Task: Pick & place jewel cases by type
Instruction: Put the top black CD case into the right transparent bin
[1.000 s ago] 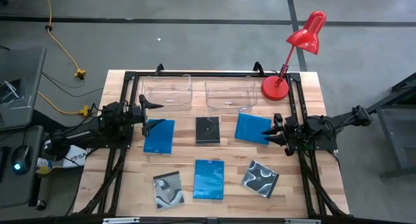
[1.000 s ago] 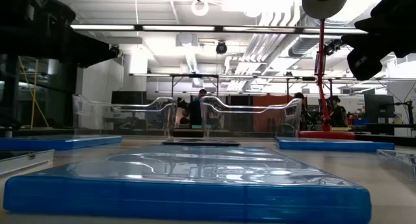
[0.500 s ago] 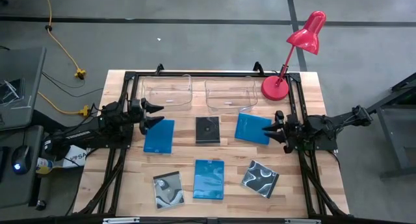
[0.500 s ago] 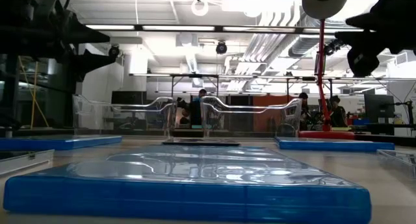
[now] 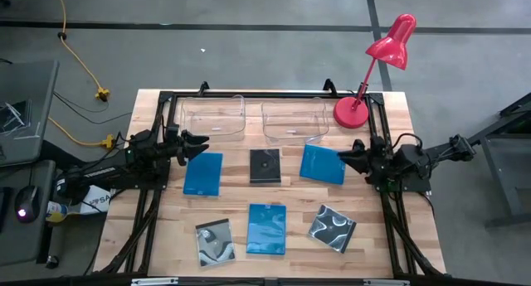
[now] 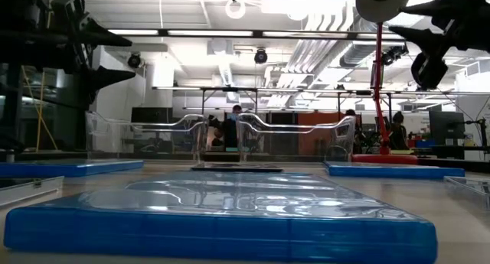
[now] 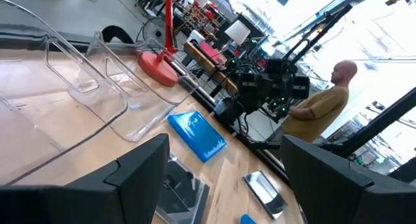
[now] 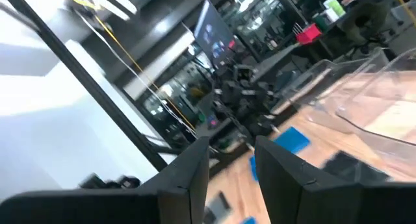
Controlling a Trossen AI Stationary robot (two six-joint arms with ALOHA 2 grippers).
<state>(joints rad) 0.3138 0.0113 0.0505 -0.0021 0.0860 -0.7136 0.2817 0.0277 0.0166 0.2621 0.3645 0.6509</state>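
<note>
High view: my left gripper (image 5: 197,145), fingers spread wide and empty, hovers just beside the blue case (image 5: 203,173); my right gripper (image 5: 343,159), fingers narrow, waits by another.

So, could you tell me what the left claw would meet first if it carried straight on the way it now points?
The left claw, open and empty, points across the table toward the right arm. Nothing appears to block it; it seems to sit above the blue case beside it. Farther along is the right claw, though height is unclear.

A wooden table (image 5: 166,236) carries six jewel cases (image 5: 266,229), two clear tubs (image 5: 213,116) at the far edge, and a red lamp (image 5: 352,112) far right.
</note>
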